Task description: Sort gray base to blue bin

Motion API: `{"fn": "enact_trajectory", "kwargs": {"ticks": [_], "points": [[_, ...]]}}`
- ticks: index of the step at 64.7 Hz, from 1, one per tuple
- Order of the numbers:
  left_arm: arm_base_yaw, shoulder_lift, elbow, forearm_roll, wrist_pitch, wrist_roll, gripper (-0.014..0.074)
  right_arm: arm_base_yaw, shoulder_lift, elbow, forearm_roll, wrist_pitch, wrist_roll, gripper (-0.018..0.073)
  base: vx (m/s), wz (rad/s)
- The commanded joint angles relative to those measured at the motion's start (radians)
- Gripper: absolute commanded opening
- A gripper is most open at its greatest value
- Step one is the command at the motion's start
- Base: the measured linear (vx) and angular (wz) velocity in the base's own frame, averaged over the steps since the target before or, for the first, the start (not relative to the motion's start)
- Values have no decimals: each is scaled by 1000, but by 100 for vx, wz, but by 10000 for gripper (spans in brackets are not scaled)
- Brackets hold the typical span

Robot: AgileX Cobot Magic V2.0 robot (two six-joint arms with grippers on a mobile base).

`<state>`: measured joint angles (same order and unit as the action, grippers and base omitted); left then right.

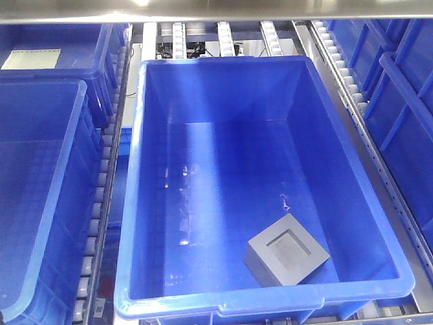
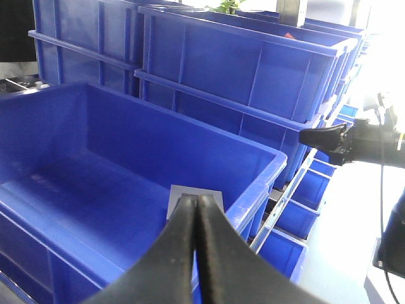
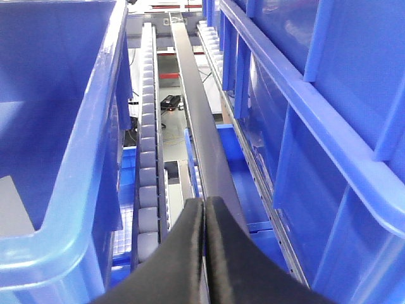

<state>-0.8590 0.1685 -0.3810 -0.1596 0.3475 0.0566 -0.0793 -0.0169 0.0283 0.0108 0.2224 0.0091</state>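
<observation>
The gray base [image 1: 287,250] lies on the floor of the blue bin [image 1: 262,295], near its front right corner, recess facing up. Only the tip of my left gripper appears in the front view, at the bottom left corner. In the left wrist view my left gripper [image 2: 197,199] is shut with nothing between its fingers, raised above the bin's rim [image 2: 262,183], and the gray base [image 2: 196,190] peeks out just beyond the tips. My right gripper [image 3: 204,201] is also shut and empty, outside the bin over the roller track [image 3: 149,158]. A gray corner of the base [image 3: 14,209] shows inside the bin wall [image 3: 95,158].
More blue bins stand on the left [image 1: 40,203] and right [image 1: 406,101], stacked high beside my right arm [image 3: 316,126]. Roller rails [image 1: 101,203] run between them. Small blue trays [image 2: 297,215] sit below. My right arm's black gripper [image 2: 323,135] pokes in at the left wrist view's right edge.
</observation>
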Motion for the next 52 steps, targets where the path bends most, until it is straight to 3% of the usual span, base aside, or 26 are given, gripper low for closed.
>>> {"fn": "enact_trajectory", "kwargs": {"ticks": [1, 10, 18, 33, 44, 52], "points": [[-4, 14, -17, -6, -78, 5, -6, -1, 1, 0, -5, -75, -9, -5, 0, 0], [1, 14, -17, 44, -78, -28, -6, -1, 1, 0, -5, -75, -9, -5, 0, 0], [94, -3, -15, 99, -57, -99, -6, -1, 1, 0, -5, -75, -9, -5, 0, 0], [420, -166, 49, 110, -57, -95, -6, -1, 1, 0, -5, -75, -9, -5, 0, 0], [697, -194, 125, 180, -65, -95, -6, -1, 1, 0, -5, -75, -9, -5, 0, 0], [836, -194, 195, 210, -72, -95, -6, -1, 1, 0, -5, -75, -9, -5, 0, 0]]}}
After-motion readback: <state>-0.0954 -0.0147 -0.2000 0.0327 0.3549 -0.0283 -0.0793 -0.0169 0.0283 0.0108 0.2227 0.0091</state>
